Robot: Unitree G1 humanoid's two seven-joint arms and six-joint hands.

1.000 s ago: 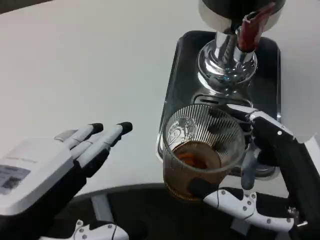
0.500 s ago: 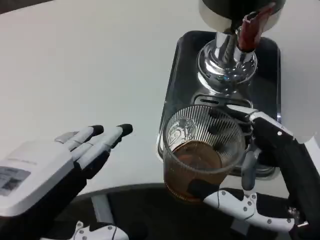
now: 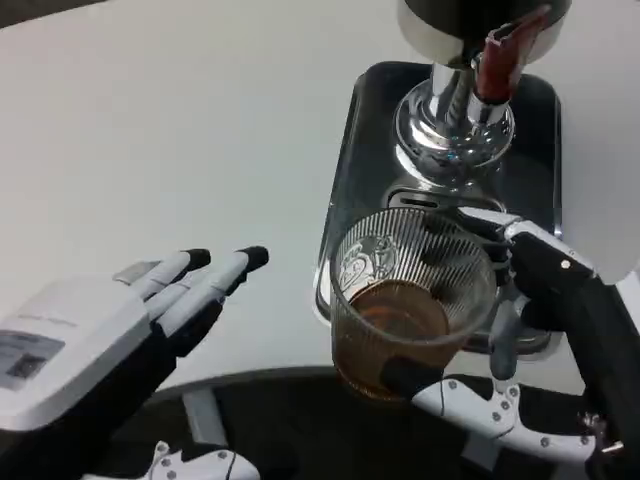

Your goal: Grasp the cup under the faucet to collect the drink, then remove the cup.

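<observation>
Right hand [image 3: 520,330] wrapped around the upright ribbed clear glass cup [image 3: 410,300] of brown drink, just near of the shiny silver faucet [image 3: 455,120]. Left hand [image 3: 130,320] open, holding nothing, well apart on the left.

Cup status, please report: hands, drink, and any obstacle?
Right hand holds the ribbed glass cup. Brown drink inside, cup at the tray near edge, in front of the faucet. Left hand open, apart. No obstacle seen.
</observation>
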